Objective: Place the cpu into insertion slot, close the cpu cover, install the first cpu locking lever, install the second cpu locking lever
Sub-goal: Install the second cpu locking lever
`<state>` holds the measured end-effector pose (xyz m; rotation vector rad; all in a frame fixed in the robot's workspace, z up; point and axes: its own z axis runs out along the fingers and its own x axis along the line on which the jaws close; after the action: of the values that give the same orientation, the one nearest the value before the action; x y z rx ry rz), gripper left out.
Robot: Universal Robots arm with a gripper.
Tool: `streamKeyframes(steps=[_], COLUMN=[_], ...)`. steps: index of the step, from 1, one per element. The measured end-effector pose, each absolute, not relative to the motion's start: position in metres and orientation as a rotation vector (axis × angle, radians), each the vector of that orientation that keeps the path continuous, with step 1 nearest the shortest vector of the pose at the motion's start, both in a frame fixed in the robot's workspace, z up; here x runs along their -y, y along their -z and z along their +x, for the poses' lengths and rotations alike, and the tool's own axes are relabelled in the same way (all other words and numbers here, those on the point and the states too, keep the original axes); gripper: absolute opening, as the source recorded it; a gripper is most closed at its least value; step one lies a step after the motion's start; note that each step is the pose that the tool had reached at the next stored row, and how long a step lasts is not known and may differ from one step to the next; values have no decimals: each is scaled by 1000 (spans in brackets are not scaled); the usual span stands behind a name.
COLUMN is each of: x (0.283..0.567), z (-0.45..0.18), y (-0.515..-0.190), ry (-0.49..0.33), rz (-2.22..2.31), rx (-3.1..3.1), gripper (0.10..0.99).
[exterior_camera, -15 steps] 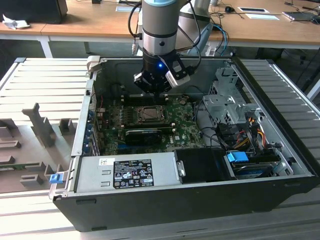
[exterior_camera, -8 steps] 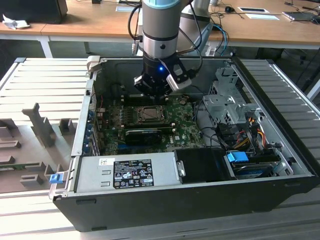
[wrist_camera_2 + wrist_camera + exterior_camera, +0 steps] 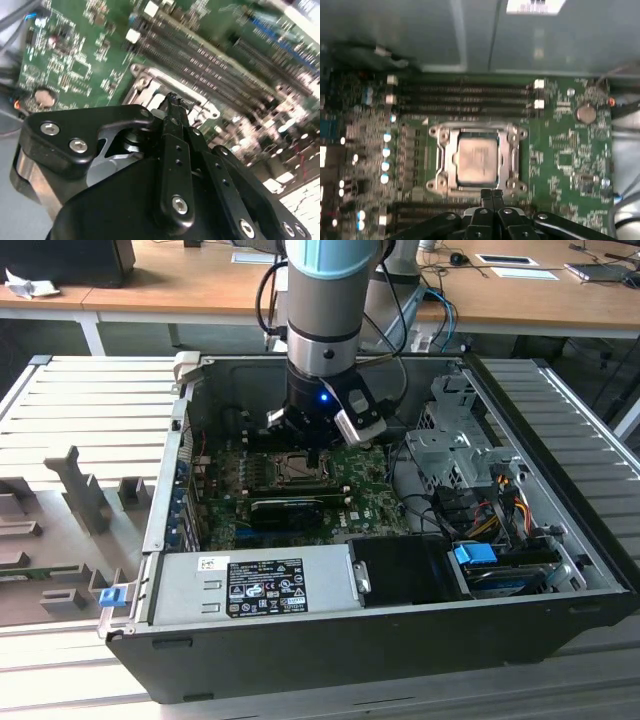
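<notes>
gripper (image 3: 491,194): fingers pressed together, nothing between them; tips sit just at the socket's edge in the first wrist view
gripper, other views: in the second wrist view (image 3: 172,100) the tips hang just over the metal frame; in the exterior view (image 3: 313,453) it stands upright over the board inside the open case (image 3: 560,540)
cpu (image 3: 476,158): seated flat in the slot (image 3: 441,156), pale square face showing through the cover's cut-out
cover (image 3: 509,159): looks down around the cpu, lying flat with the rim; frame corner also visible in the second wrist view (image 3: 150,82)
levers: thin bars along the frame's sides, too blurred to tell latched from free
step: judged to be lever work; placing looks done, cover looks closed
next move needs: fingertip contact on a thin lever end, pushed down and tucked under its hook without scraping the board (image 3: 560,150)
risk: closed tips slipping off the lever onto the memory slots (image 3: 465,92) nearby
</notes>
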<state>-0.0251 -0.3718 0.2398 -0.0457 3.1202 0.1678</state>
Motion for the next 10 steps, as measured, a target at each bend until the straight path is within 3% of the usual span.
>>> streamKeyframes(steps=[10], x=[377], z=[-52], y=[-229], ry=[-186], rz=[-87], rx=[-3126], gripper=[106])
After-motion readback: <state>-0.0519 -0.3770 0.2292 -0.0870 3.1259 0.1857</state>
